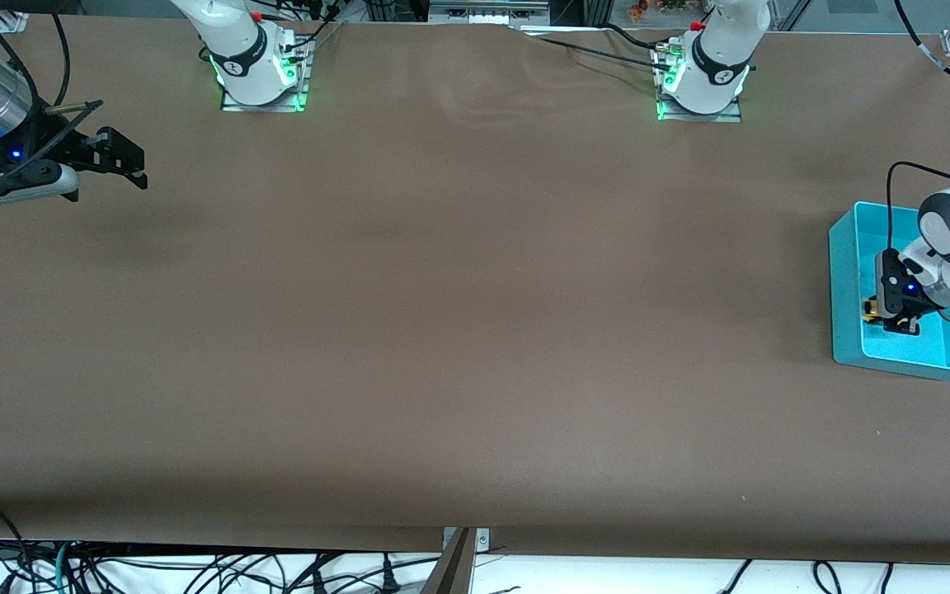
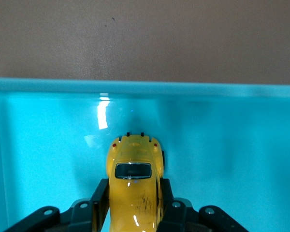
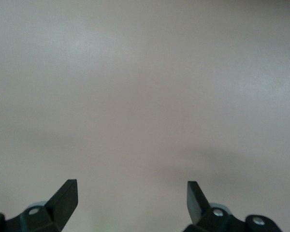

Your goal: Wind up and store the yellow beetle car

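Even overhead light, white glare on the bin (image 2: 102, 118), hazy right wrist view.

The yellow beetle car (image 2: 134, 186) is cut off at the wrist view's edge, its wheels apparently hidden.

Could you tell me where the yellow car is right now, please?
The car is clamped in the left gripper, inside the turquoise bin at the left arm's end of the table. The right gripper waits open over the table's right-arm end.
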